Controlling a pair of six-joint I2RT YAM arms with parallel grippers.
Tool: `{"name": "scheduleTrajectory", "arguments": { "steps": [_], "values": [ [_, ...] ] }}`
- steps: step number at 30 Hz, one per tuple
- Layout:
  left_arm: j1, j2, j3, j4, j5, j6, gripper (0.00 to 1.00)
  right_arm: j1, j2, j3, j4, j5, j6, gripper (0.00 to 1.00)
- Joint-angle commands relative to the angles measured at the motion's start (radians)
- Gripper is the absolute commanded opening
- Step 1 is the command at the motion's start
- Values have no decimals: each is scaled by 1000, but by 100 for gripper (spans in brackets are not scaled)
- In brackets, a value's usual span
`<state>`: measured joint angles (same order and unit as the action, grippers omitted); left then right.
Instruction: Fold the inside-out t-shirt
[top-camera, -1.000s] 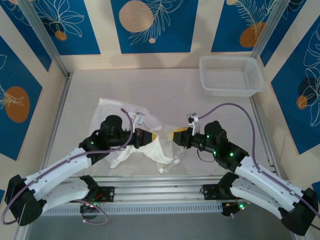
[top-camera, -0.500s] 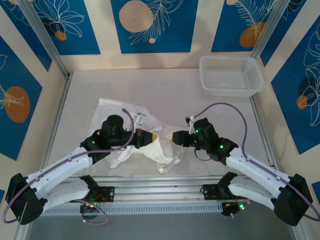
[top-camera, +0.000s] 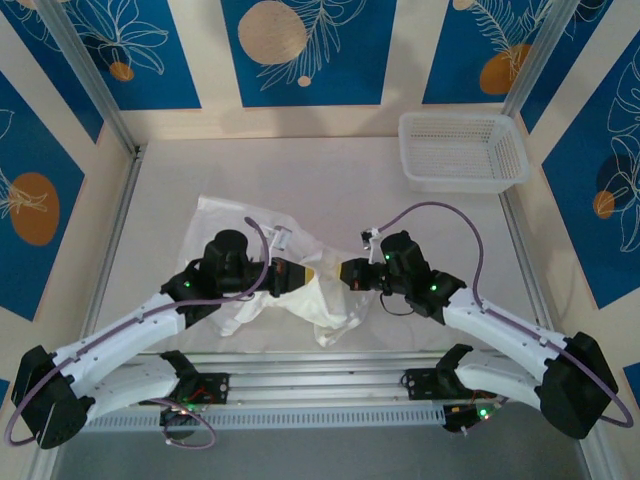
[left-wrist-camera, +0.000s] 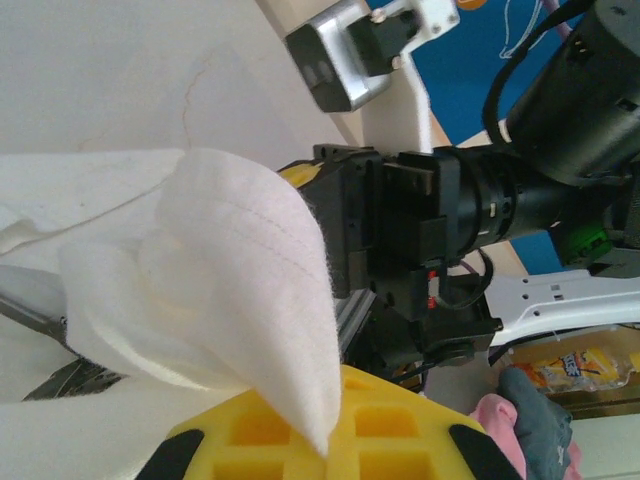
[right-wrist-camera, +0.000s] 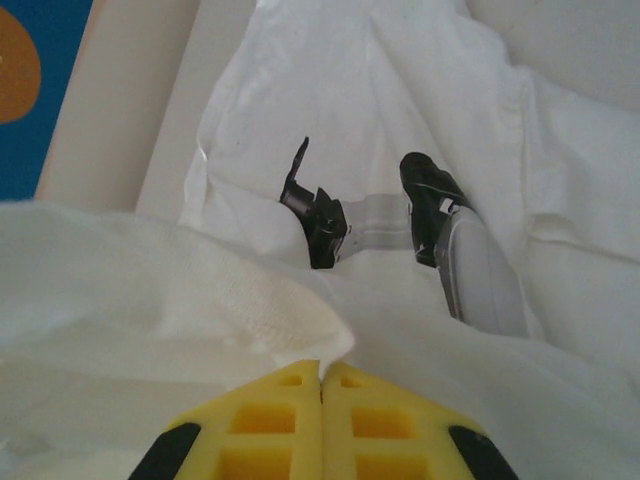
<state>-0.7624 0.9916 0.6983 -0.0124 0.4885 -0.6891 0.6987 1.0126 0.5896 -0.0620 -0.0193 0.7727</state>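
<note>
Our right gripper (top-camera: 347, 272) has slid left toward our left gripper (top-camera: 309, 275); both clamp shut on the t-shirt (top-camera: 325, 305) bunched between them.

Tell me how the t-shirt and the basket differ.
The t-shirt is soft, crumpled cloth; the basket is rigid mesh. The t-shirt lies near the arms; the basket stands at the far right corner. The left gripper and right gripper pinch the t-shirt; nothing touches the basket. Both are white.

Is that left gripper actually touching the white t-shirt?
Touching. The left wrist view shows a fold of the t-shirt lying directly on the left gripper, no gap.
</note>
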Motion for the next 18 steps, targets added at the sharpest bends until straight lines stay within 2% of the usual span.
{"name": "scheduleTrajectory", "arguments": {
  "steps": [1,4,7,9,11,14,16,18],
  "values": [
    [23,-4,13,-42,-38,22,0,-5,-59,48,-95,61,-38,0],
    [125,-40,-70,-11,-2,30,0,-62,-168,63,-190,68,-63,0],
    [234,-27,-148,48,94,20,0,-235,-290,49,-200,-95,15,0],
    [237,12,-147,79,147,15,1,-295,-298,65,-195,-207,44,0],
    [235,40,-143,105,155,-4,17,-279,-265,88,-185,-277,50,0],
    [235,21,-127,78,118,17,32,-227,-232,96,-150,-296,49,0],
    [225,-11,-101,11,81,62,43,-200,-225,98,-143,-271,38,0],
    [173,-45,-51,-106,-8,144,49,-182,-216,105,-144,-263,33,0]
  ]
}}
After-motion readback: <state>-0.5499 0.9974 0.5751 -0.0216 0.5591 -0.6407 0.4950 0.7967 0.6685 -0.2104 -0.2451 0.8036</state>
